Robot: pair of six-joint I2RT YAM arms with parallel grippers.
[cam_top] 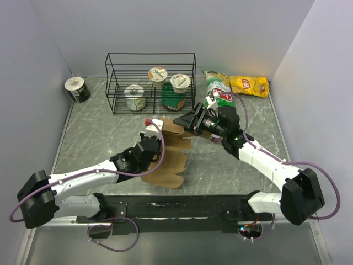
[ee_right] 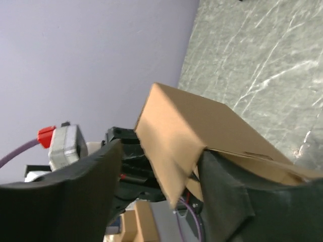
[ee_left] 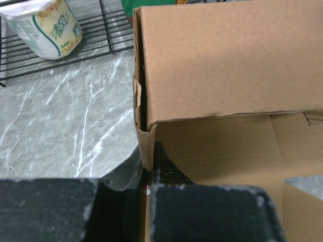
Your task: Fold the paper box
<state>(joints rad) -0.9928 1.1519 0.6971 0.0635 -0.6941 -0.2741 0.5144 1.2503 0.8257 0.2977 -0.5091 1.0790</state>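
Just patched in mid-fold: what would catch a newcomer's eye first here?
The half-folded paper box lies at the centre of the table, with both arms meeting over it. The left gripper pinches one raised wall, and the right gripper stands open around a flap. Behind it, a wire rack holds three cups.

Grey marbled bench: black wire rack far centre; cup upright, far-left corner; green bag & yellow bag flat, far right; paper box w/ near flap resting centre-front.
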